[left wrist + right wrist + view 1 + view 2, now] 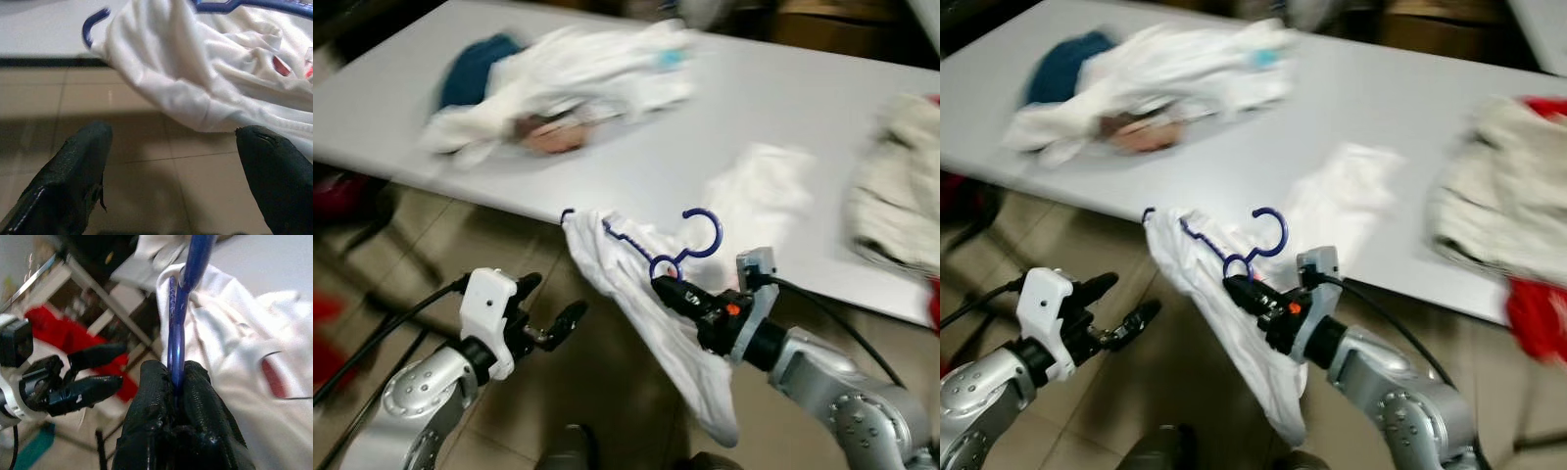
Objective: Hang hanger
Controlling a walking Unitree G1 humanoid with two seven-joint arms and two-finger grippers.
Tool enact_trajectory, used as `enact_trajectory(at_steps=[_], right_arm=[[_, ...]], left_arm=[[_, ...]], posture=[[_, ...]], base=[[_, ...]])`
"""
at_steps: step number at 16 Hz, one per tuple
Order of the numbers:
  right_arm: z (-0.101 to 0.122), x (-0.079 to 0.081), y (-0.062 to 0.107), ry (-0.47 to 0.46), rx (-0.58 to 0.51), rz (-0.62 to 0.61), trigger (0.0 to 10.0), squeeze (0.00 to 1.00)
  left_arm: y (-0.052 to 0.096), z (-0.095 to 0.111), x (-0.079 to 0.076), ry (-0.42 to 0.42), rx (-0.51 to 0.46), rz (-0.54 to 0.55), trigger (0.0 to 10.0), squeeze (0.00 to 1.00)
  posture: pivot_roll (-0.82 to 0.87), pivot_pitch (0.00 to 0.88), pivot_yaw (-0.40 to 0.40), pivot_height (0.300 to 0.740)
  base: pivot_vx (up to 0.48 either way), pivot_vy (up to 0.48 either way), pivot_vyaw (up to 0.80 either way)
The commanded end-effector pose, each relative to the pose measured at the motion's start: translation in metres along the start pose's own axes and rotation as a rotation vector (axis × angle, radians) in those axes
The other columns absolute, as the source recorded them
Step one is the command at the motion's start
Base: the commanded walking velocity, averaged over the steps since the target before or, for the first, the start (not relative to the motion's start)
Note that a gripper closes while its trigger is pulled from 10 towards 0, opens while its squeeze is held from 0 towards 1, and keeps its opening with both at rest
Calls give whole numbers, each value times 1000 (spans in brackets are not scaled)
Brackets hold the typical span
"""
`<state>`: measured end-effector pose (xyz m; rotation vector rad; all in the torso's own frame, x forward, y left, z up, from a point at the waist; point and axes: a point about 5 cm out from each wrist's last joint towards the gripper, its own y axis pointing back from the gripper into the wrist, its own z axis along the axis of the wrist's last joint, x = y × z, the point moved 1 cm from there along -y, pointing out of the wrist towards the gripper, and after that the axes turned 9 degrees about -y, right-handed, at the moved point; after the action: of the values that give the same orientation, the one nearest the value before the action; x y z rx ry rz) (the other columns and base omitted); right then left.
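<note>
R gripper clamped tight on the blue hanger, fingers pinched on the neck just below the hook; the R wrist view shows both black pads pressed on the blue shaft. Hanger is held in the air in front of the near edge of the grey table, hook pointing up and curling toward the table. A white shirt is draped over the hanger and hangs down below the gripper toward the tiled floor. One blue hanger tip pokes out of the cloth on the robot's L, near the table edge. Small red marks on the shirt show in the L wrist view.

L gripper is low and to the L of the shirt, apart from it, fingers spread wide w/ nothing between them. The L wrist view looks past its two fingertips to floor tiles and the hanging shirt.

On the table: a heap of white and dark blue clothes at far L, a loose white cloth just behind the hook, and a cream-coloured fluffy pile at far R w/ some red cloth beside it. Head views are motion-blurred, fine detail unclear.
</note>
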<state>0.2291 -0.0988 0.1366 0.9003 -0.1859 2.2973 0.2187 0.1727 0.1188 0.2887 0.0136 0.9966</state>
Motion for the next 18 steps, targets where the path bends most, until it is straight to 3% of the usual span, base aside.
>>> enact_trajectory(at_steps=[1, 14, 18], right_arm=[[0, 2, 0, 21, -4, 1, 10000, 0], [-3, -8, -4, 82, -15, -75, 10000, 0], [11, -24, -3, 91, -96, -204, 10000, 0]], left_arm=[[0, 2, -1, -12, -7, -2, 10000, 1000], [-2, -1, 1, -30, 7, -4, 10000, 1000], [-3, -1, 3, -34, 5, 6, 10000, 1000]], posture=[[-40, 138, 15, 740], [-38, 126, 22, 740], [-40, 127, 26, 740]], base=[[0, 0, 781], [0, 0, 784], [0, 0, 788]])
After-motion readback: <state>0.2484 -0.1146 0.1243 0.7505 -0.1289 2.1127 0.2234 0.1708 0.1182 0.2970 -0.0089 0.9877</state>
